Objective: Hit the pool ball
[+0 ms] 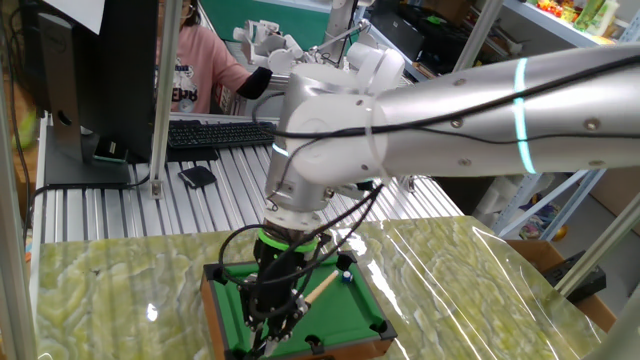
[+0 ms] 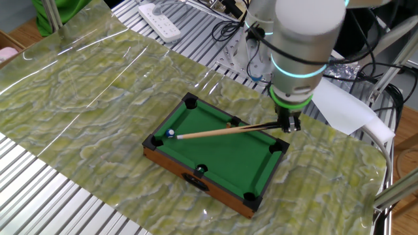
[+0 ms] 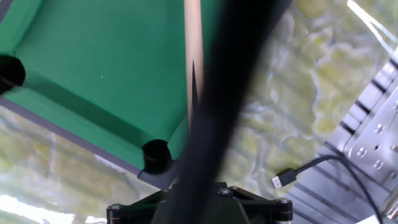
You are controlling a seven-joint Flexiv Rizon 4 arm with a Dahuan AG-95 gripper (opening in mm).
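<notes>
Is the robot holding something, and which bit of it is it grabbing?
Yes. The gripper holds the thin tan wooden cue stick by its black back end, jaws closed on it. The stick's tip reaches the tiny pale pool ball.

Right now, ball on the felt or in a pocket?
On the felt: the pool ball sits beside the corner pocket, at the cue stick tip.

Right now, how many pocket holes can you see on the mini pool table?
6 on the pool table: far corner pocket, left corner pocket, near-side middle pocket, near corner pocket, right corner pocket, far-side middle pocket. None seems hidden.
</notes>
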